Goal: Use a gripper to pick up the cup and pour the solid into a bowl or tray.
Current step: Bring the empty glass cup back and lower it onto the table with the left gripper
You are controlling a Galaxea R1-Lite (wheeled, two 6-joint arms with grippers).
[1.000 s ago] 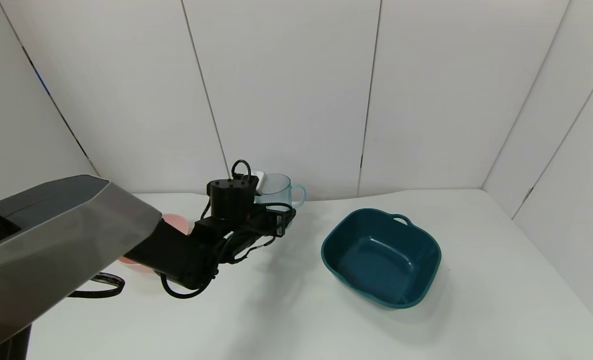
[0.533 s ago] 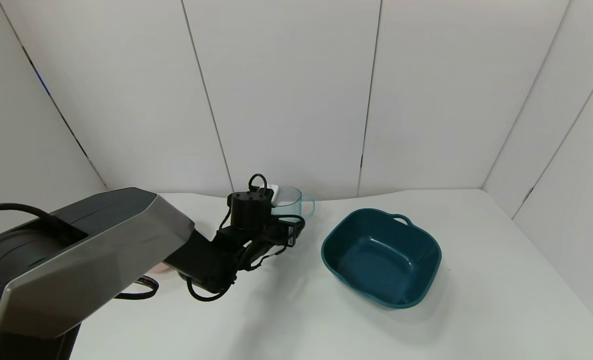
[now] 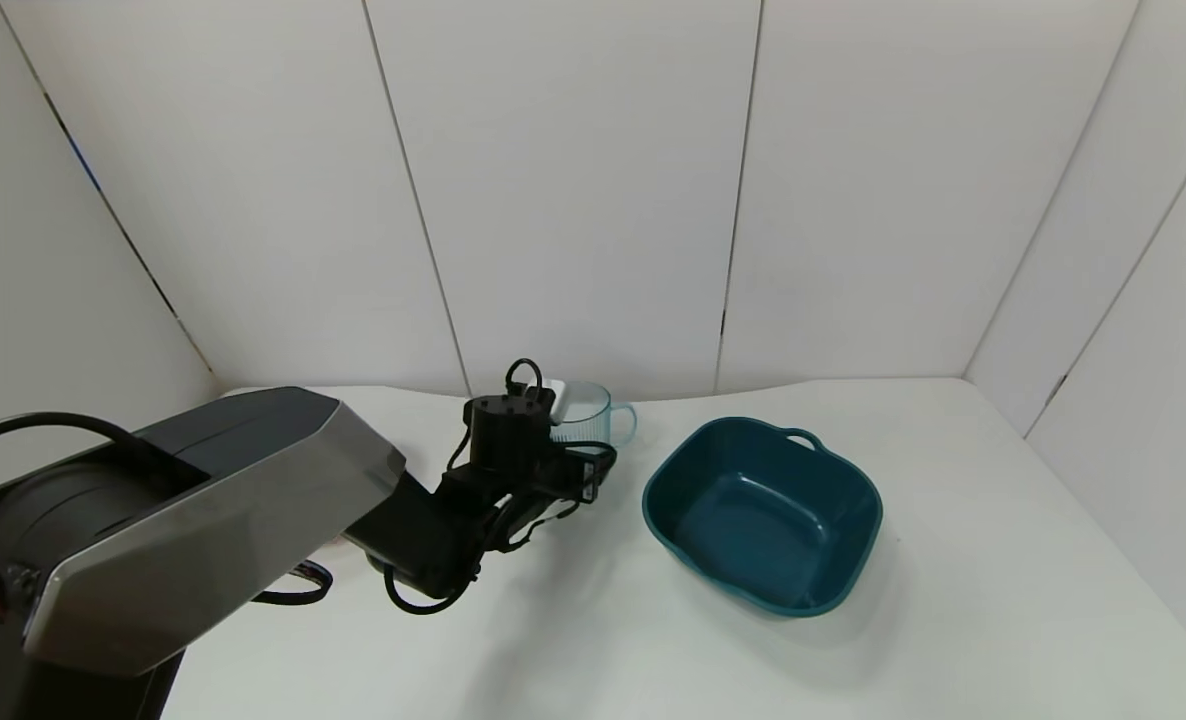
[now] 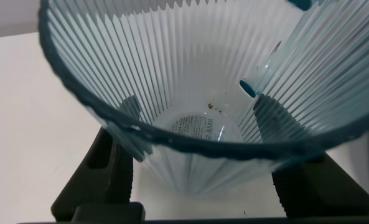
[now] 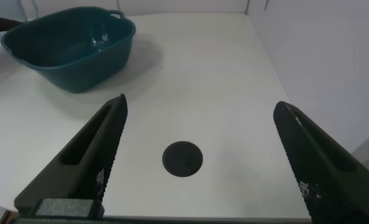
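The left gripper (image 3: 568,455) reaches across the white table (image 3: 953,600) toward the back wall, its two black fingers (image 4: 109,168) pressed against opposite sides of the ribbed pale-blue cup (image 3: 585,410), so the pincer is closed on the cup's lower body. The cup stands upright at the rear of the table, its loop handle (image 3: 625,418) turned toward the dark-teal basin (image 3: 763,515) just beside it. Seen from the left wrist, the cup (image 4: 203,93) is nearly empty: only a few tiny red-orange specks (image 4: 214,109) cling near its printed bottom, which suggests the pour is already done and the upright cup is being set down or is about to be let go. No heap of the solid shows anywhere, and the pink bowl is hidden behind the left arm, so its contents cannot be judged. The right gripper (image 5: 203,162) hangs idle with its fingers spread wide above a bare stretch of table with a black round mark (image 5: 182,158), the basin (image 5: 69,43) well beyond it.
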